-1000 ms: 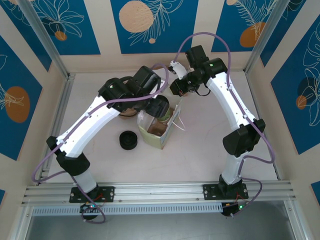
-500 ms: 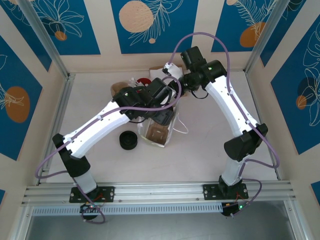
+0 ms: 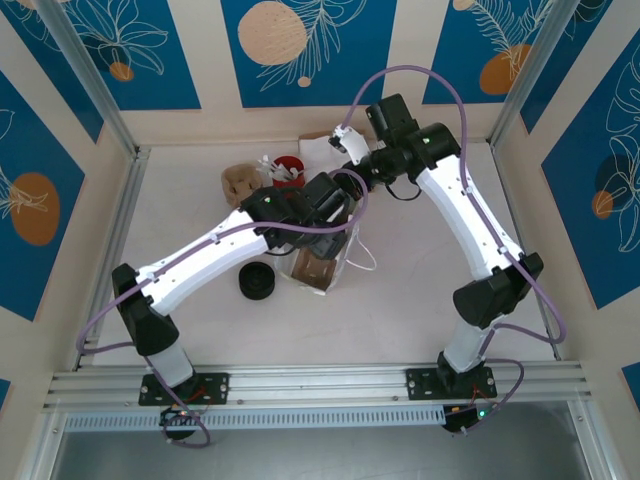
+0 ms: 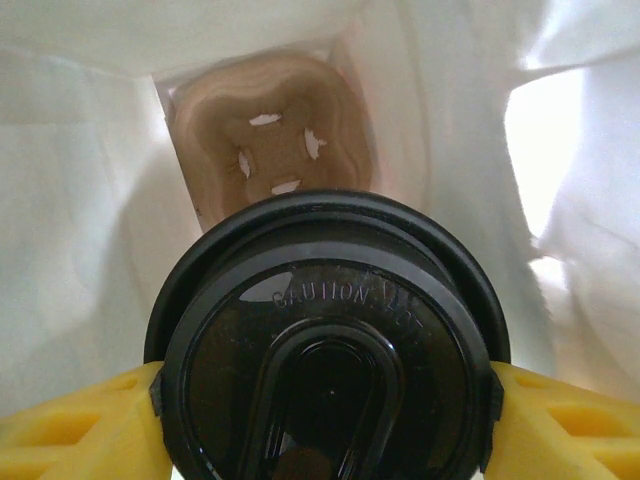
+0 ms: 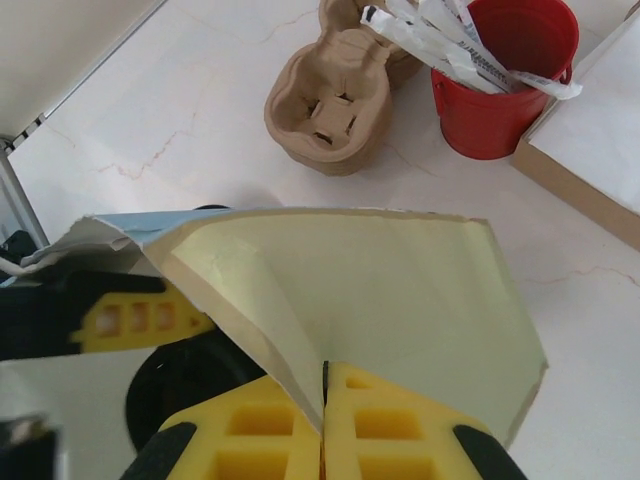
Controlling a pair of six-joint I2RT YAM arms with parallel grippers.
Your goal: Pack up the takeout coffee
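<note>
The left end effector [image 4: 325, 425], clamped on the takeout coffee [image 4: 330, 330], is sinking deeper into the bag [image 5: 380, 300] at frame centre, nearing the cardboard carrier [image 4: 270, 130] for release, while the right end effector [image 5: 322, 420] is pinching the bag's rim.

top: high, down on table [image 3: 400, 310] | left wrist: close, inside bag [image 4: 85, 260] | right wrist: close, bag rim | shared: bag

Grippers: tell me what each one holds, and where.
Left gripper clamps the coffee cup at opposite sides of its lid. Right gripper pinches the bag by its top edge.
</note>
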